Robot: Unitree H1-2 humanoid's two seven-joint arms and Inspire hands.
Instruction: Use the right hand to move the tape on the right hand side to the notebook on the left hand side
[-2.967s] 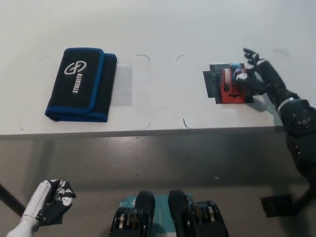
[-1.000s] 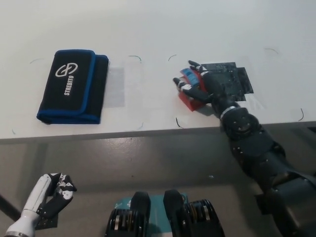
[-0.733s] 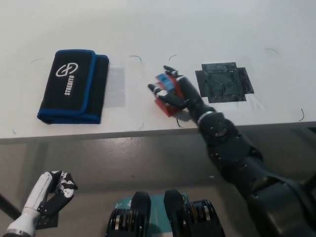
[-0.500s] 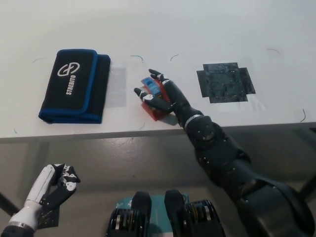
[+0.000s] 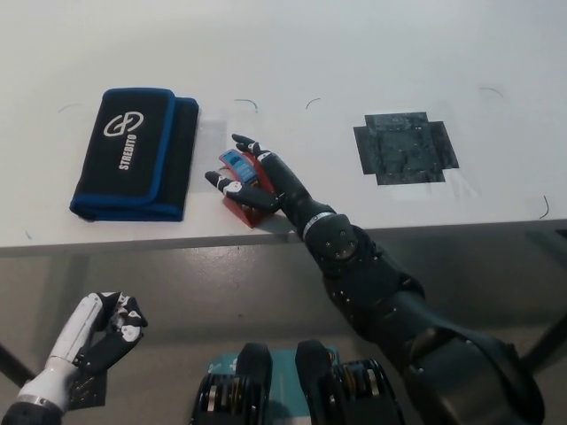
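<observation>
The tape (image 5: 243, 205) is a red dispenser with a blue roll, held in my black right hand (image 5: 254, 184), which is shut on it just above the white table near its front edge. A black notebook (image 5: 133, 152) with blue trim and a white logo lies flat at the table's left, a short gap left of the tape. My white left hand (image 5: 99, 335) rests low at the picture's lower left, below the table edge, fingers curled.
A dark square patch (image 5: 407, 147) marks the table (image 5: 354, 53) at the right, where the tape stood earlier. Small pen-like corner marks dot the tabletop. The table's front edge runs across just under my right hand.
My right hand has carried the tape leftward from the dark patch to a spot just right of the notebook. The left hand has barely moved.
</observation>
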